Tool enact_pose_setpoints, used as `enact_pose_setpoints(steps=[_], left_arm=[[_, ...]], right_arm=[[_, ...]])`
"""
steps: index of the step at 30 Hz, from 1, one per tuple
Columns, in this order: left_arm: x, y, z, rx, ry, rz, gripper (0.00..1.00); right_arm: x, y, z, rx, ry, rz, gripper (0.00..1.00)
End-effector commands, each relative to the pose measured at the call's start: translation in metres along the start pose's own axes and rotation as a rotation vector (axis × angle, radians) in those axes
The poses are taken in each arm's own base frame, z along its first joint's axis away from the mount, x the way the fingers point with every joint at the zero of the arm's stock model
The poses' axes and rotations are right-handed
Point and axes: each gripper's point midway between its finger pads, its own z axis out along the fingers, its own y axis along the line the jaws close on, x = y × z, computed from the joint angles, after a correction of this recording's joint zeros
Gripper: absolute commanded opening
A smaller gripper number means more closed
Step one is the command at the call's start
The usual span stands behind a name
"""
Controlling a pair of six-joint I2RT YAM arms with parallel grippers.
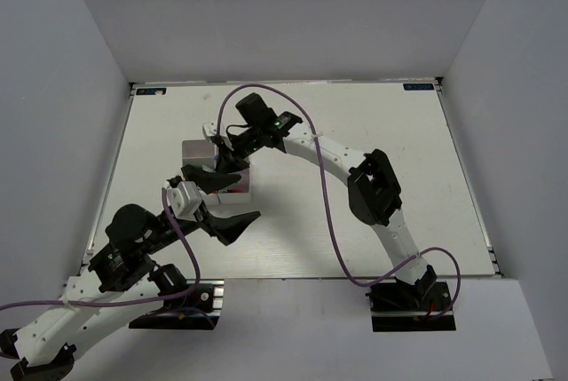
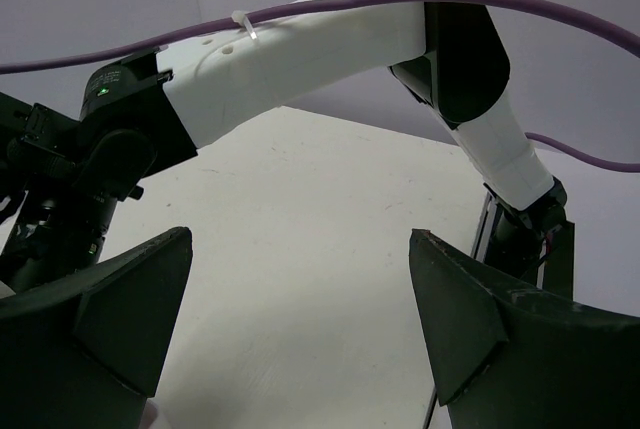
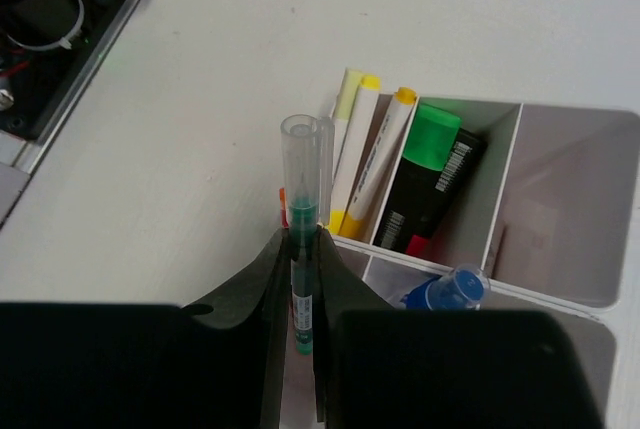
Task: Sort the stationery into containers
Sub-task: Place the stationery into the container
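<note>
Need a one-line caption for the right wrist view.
Right hand grips a clear-capped green pen beside the white divided tray holding a green-capped black highlighter.

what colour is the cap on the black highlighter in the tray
Green. The highlighter cap in the tray shows best in the right wrist view.

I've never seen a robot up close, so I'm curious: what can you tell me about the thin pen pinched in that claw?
The thin pen has a clear, plastic-looking cap with green showing inside. It is pinched between the black fingers of the right gripper, pointing straight out past them. Its capped end shows just beside the white tray, near the yellow-tipped pens standing in it. Nothing but the fingers seems to touch it.
</note>
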Motion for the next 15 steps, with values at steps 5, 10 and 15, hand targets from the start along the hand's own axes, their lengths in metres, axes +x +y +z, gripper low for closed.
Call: enact_pose_setpoints(steps=[5, 10, 15], left_arm=[[0.002, -0.001, 0.0, 0.011, 0.003, 0.01, 0.99], [0.002, -0.001, 0.0, 0.011, 0.003, 0.01, 0.99], [0.002, -0.001, 0.0, 0.011, 0.004, 0.001, 0.99]], right_arm=[[0.014, 0.0, -0.003, -0.002, 0.033, -0.06, 0.11], [0.029, 0.015, -0.004, -0.03, 0.066, -0.042, 0.29], [0.009, 0.022, -0.017, -0.016, 0.052, -0.06, 0.47]])
